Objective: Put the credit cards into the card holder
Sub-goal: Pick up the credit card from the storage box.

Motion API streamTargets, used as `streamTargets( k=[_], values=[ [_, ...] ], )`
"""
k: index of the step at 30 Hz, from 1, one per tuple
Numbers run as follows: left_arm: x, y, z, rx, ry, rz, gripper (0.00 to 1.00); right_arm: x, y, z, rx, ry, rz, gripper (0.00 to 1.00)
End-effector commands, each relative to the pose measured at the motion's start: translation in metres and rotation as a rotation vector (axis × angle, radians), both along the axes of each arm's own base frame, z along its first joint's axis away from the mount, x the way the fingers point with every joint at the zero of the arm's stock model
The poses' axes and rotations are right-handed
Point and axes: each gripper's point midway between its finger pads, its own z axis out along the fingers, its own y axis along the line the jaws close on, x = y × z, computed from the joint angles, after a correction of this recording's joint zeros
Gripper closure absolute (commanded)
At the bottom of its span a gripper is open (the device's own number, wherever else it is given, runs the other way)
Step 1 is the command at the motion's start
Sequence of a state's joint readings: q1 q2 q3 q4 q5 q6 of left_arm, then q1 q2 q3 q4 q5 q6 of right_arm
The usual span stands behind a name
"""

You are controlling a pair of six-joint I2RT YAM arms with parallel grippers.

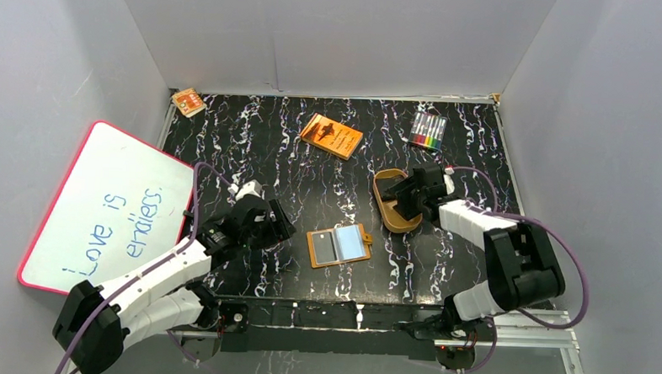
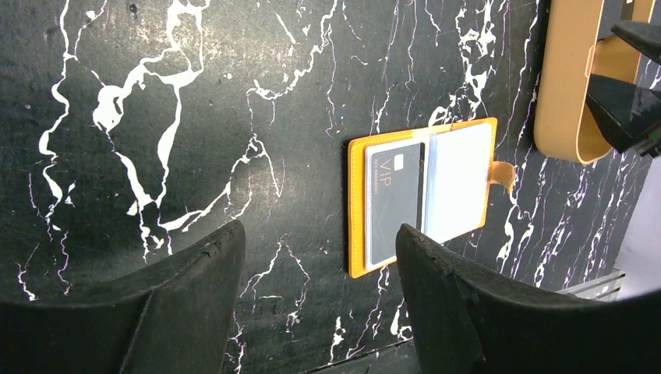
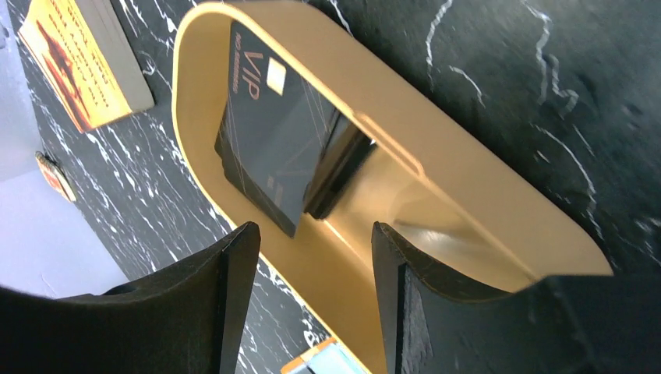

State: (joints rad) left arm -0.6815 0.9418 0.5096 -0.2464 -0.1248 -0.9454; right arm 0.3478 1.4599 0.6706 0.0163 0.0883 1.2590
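The card holder lies open and flat near the table's front, orange rim up, and also shows in the left wrist view. One black VIP credit card sits in its left pocket; the right pocket is pale blue-grey. My left gripper is open and empty, just left of the holder, jaws wide apart. In the tan oval tray a black VIP credit card leans on the rim, with another black card under it. My right gripper is open and empty, hovering over the tray.
An orange book lies at the back centre and a pack of coloured markers at the back right. A small orange item sits in the back left corner. A whiteboard leans at the left. Grey walls enclose the table.
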Motion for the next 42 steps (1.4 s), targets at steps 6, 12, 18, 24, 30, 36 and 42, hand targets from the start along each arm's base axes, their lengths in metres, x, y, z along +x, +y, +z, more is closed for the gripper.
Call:
streamTargets(
  k=[6,12,18,24,30,36,42],
  values=[
    [-0.002,0.011,-0.005,0.015,-0.001,0.044,0.32,0.037,0.003,0.003,0.007,-0.060,-0.052,0.39],
    [-0.004,0.012,-0.007,0.018,0.004,0.047,0.32,0.034,0.002,-0.001,0.002,-0.058,-0.043,0.50],
    [-0.005,0.013,-0.009,0.015,0.011,0.050,0.32,0.028,0.001,-0.001,0.001,-0.064,-0.034,0.63],
    [-0.006,0.013,-0.009,0.014,0.013,0.049,0.32,0.022,-0.001,0.000,0.003,-0.068,-0.031,0.67],
    [-0.006,0.013,-0.010,0.014,0.016,0.049,0.32,0.016,-0.004,0.000,-0.001,-0.070,-0.034,0.67],
    [-0.007,0.013,-0.010,0.009,0.017,0.048,0.32,0.015,-0.005,0.006,0.001,-0.085,-0.026,0.71],
    [-0.007,0.012,-0.009,0.005,0.017,0.050,0.33,0.017,-0.003,0.017,0.002,-0.107,-0.017,0.79]
  ],
)
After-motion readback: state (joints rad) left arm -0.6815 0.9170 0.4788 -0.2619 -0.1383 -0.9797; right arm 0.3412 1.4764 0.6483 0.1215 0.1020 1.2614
